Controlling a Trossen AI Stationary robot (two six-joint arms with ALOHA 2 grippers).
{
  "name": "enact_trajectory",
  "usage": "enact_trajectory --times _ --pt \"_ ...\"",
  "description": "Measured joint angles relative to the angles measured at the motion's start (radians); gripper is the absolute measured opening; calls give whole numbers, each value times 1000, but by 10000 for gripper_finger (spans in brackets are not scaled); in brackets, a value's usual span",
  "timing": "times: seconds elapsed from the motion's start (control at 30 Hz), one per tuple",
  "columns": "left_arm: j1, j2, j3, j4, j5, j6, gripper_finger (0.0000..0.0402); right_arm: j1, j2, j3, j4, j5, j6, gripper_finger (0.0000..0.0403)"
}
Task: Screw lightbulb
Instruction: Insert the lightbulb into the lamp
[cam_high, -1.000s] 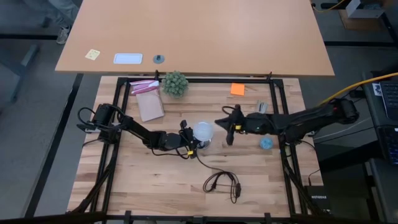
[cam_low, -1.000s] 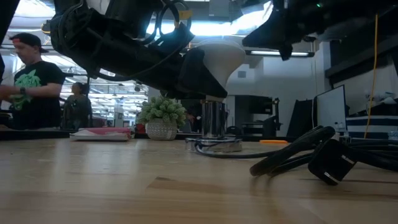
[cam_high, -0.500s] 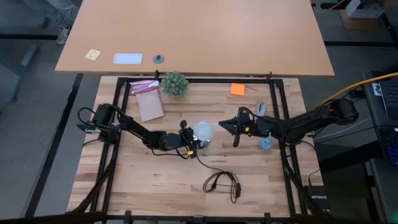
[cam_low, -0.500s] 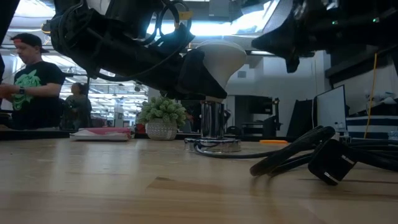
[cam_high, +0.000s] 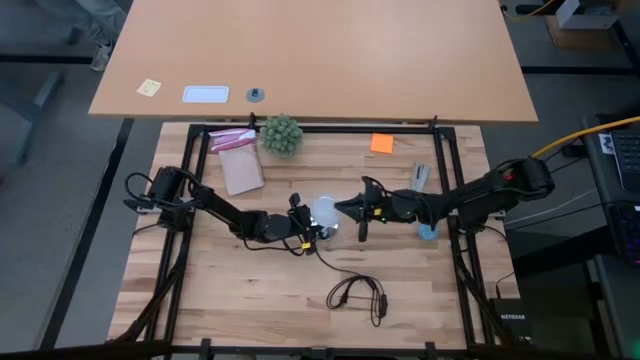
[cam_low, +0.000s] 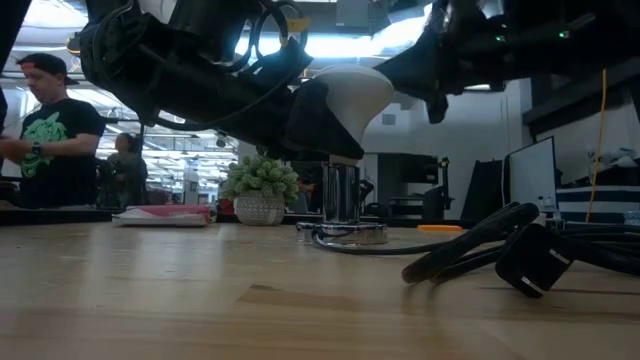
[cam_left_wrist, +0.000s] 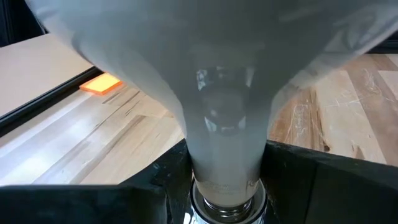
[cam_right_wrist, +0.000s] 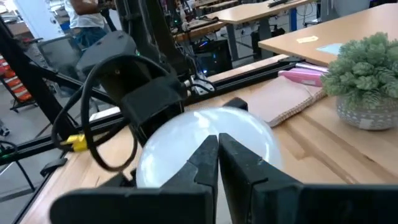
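Centre of the pale wooden slatted desk (cam_high: 250, 300): the small white frosted lightbulb (cam_high: 325, 211) stands upright, its narrow neck seated in a shiny metal socket (cam_low: 342, 195) whose round base rests on the desk with a black cord (cam_high: 357, 294) leading away. The left gripper (cam_high: 308, 228) has its dark fingers (cam_left_wrist: 298, 174) clamped on the bulb's tapered neck just above the socket. The right gripper (cam_high: 345, 208), reaching in from the opposite side, has its fingers (cam_right_wrist: 214, 163) pressed together, their tips just beside the bulb's dome. Behind stand a small green potted plant (cam_high: 281, 134), a pink-edged notebook (cam_high: 238, 160) and an orange note (cam_high: 381, 143).
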Motion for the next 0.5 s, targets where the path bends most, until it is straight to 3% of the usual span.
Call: enact_trajectory --times 0.5 --pt "0 0 0 6 3 3 155 -1 13 13 -19 -21 -2 21"
